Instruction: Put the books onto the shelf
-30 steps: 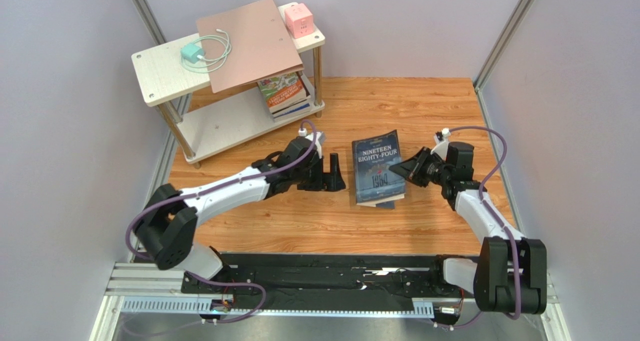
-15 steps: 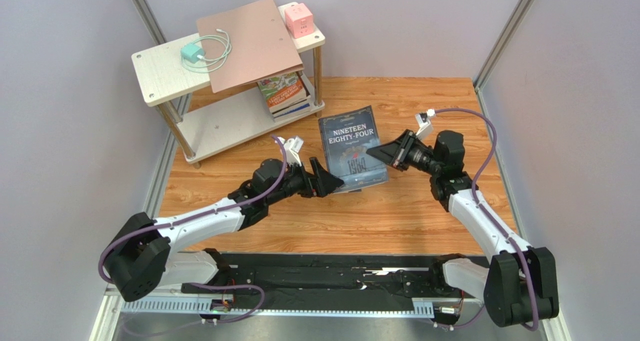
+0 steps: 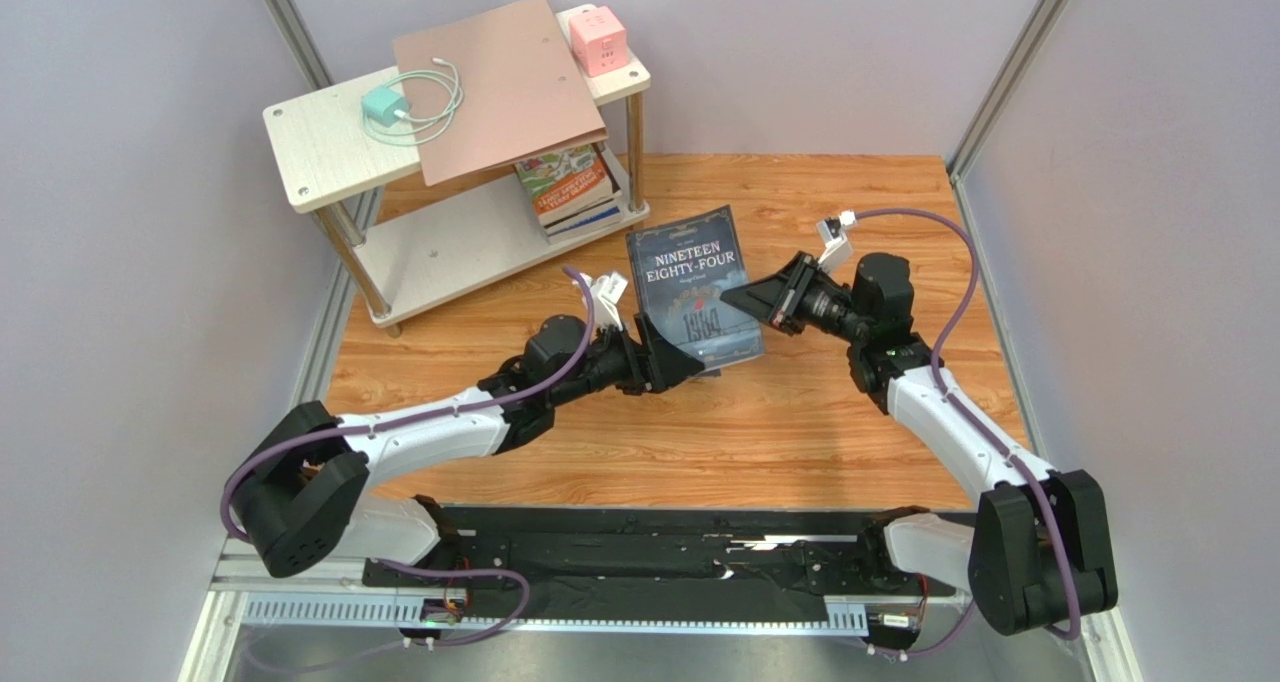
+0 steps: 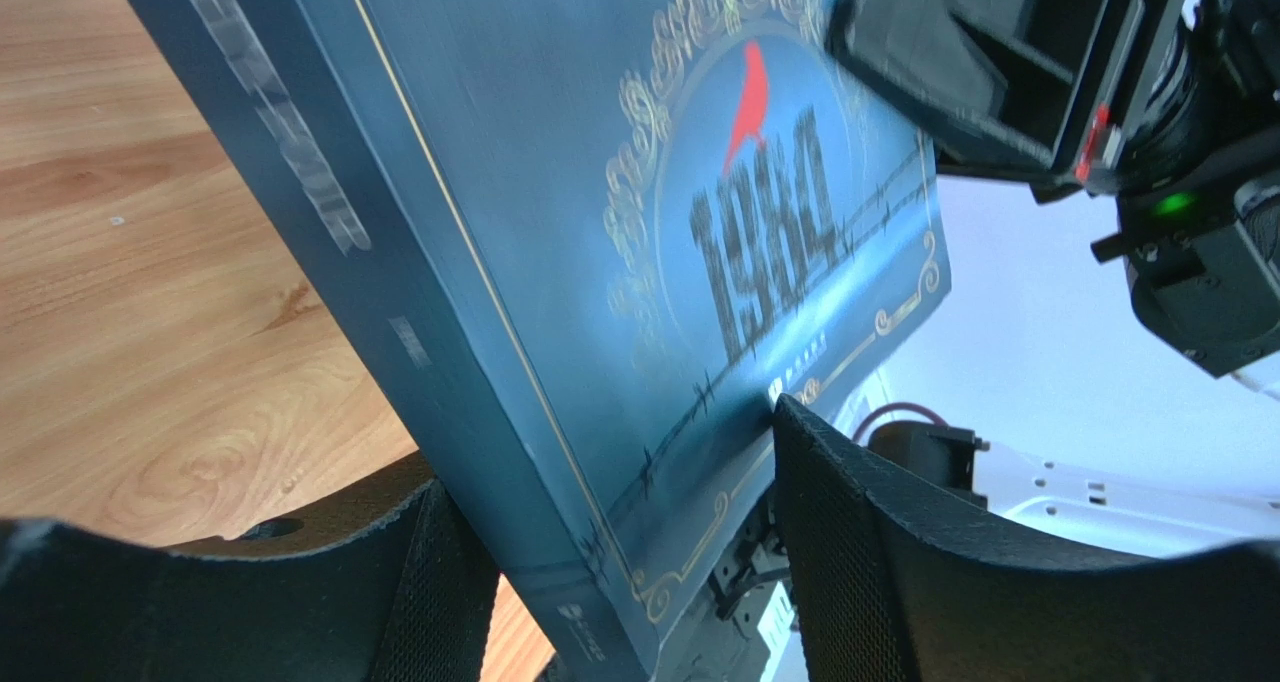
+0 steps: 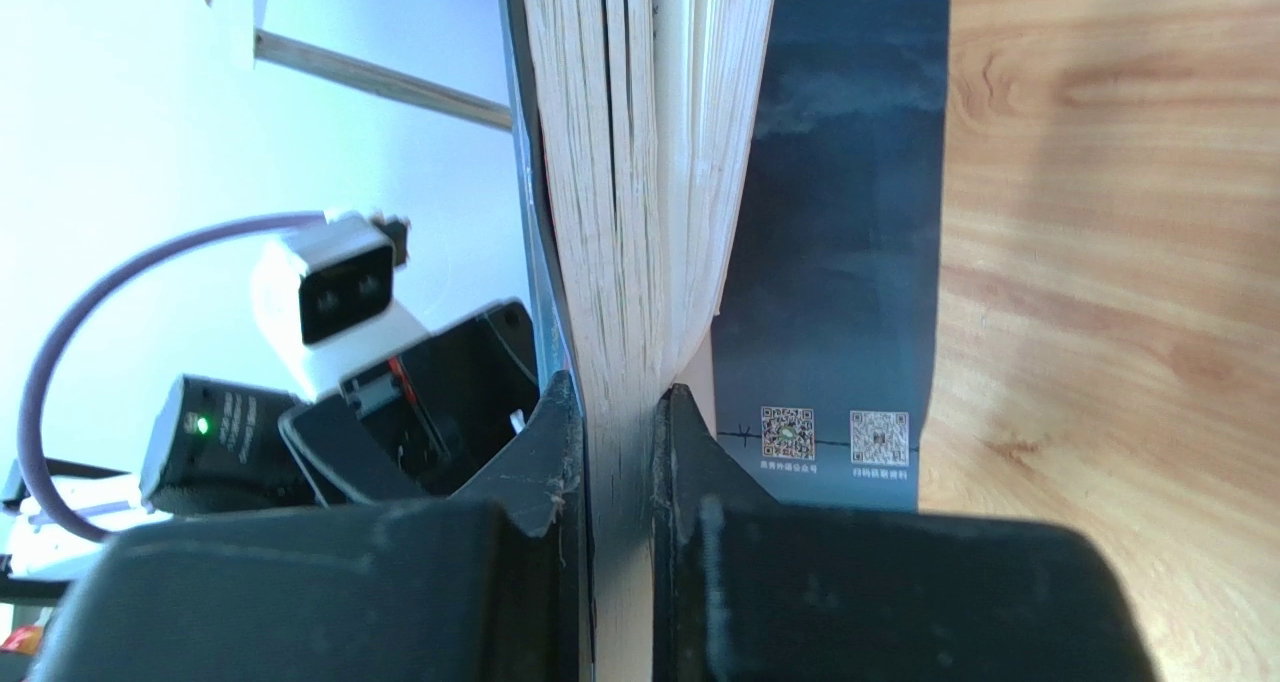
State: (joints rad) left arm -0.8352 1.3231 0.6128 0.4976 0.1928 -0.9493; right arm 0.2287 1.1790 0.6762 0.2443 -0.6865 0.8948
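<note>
I've got the "Nineteen Eighty-Four" paperback (image 3: 694, 285) lifted off the orange wood floor (image 3: 842, 412). It is tilted with its front cover toward the overhead camera, in the middle of the workspace between the two arms.

The right gripper (image 3: 762, 304) comes in from the book's 3 o'clock side. On my right wrist feed its fingers (image 5: 549, 442) are clenched on the front cover and page block, while the back cover hangs loose beside them.

The left gripper (image 3: 669, 364) sits at the book's 6 o'clock corner. On the left wrist feed its fingers (image 4: 842, 532) straddle the lower spine corner, one on each face. They are not pressing yet, only bracketing it.

The shelf (image 3: 316, 127) stands at about 11 o'clock from the held book, near it but apart. A stack of other books (image 3: 568, 184) lies flat at the 3 o'clock end of its lower tier. On its top board I see a pinkish-brown board (image 3: 496, 82), a pink box (image 3: 597, 37) at its 2 o'clock corner and a teal charger (image 3: 385, 106) with a white cable at 9 o'clock.
</note>
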